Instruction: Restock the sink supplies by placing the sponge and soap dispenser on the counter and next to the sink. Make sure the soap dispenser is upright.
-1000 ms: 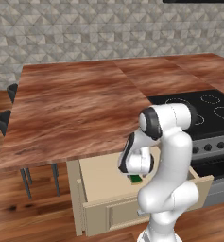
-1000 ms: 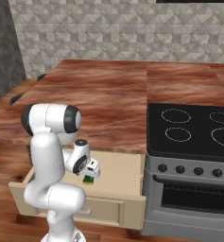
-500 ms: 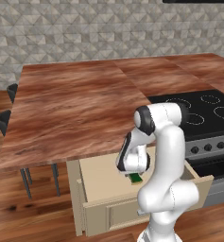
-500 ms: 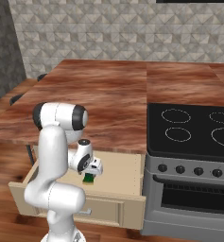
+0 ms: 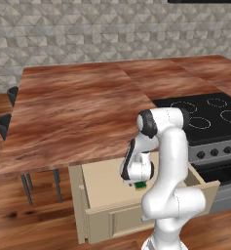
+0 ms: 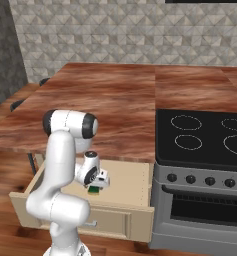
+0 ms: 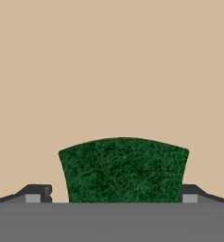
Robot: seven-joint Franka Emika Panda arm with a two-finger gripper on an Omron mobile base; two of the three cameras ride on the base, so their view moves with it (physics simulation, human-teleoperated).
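The sponge (image 7: 123, 170), a small dark green block, lies flat on the beige floor of an open drawer (image 5: 107, 178) under the counter (image 5: 73, 117). My gripper (image 7: 114, 196) points down into that drawer and stands open. One fingertip (image 7: 37, 194) is on each side of the sponge, the right one almost at its edge. In the base views the hand (image 5: 136, 172) covers most of the sponge (image 5: 140, 184), and a green corner (image 6: 94, 189) peeks out below the gripper (image 6: 98, 183). The soap dispenser and the sink are out of view.
The drawer (image 6: 132, 185) juts out from the beige cabinet, its front wall toward the base. A black stovetop (image 6: 205, 135) with an oven below stands right beside it. Dark stools (image 5: 9, 97) stand at the counter's far left edge.
The arm's elbow has swung a little sideways while the hand stayed low in the drawer over the sponge. The jaws have stayed open.
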